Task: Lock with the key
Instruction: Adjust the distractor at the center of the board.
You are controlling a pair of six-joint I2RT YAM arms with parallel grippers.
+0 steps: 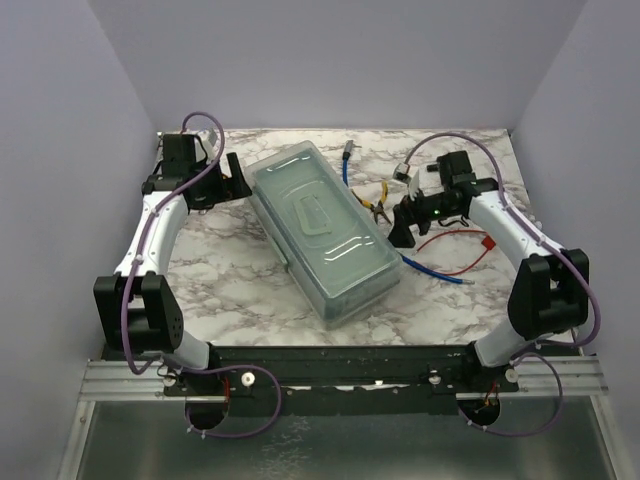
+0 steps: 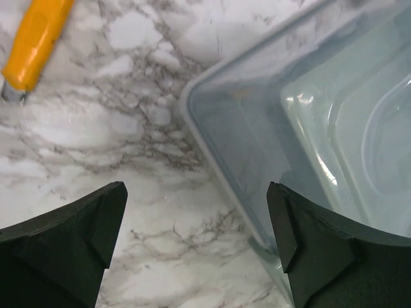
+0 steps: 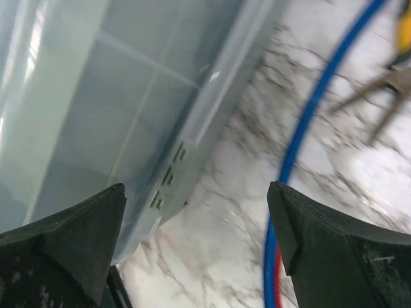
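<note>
**On the marble table: one box between two open grippers, key not found**

Centre-table lies a single translucent lidded box [image 1: 325, 230]. Its long axis runs diagonally from far-left to near-right.

The left gripper [image 1: 238, 186] sits just beside the box's far-left corner. Its fingers are spread apart and hold nothing. The box lies to its right, and the left wrist view shows that corner between the fingertips.

The right gripper [image 1: 402, 235] sits just beside the long right-hand wall, towards its near end. Its fingers are also apart and empty, and the box lies to its left. Both arms are about equally close to the box.

Count:
- one box
- two grippers
- one blue cable [image 3: 302, 131]
- one red cable [image 1: 450, 235]
- one pair of pliers [image 1: 375, 203]
- one orange handle [image 2: 35, 38], seen only in the left wrist view
- one small grey item [image 1: 348, 150] near the table's [image 1: 230, 290] far edge, too small to identify

No key or lock can be made out in any view, so where the key lies from either gripper cannot be told. Locking appears not yet begun. The coming move likely depends on first locating the key, perhaps among the clutter on the right arm's side.
</note>
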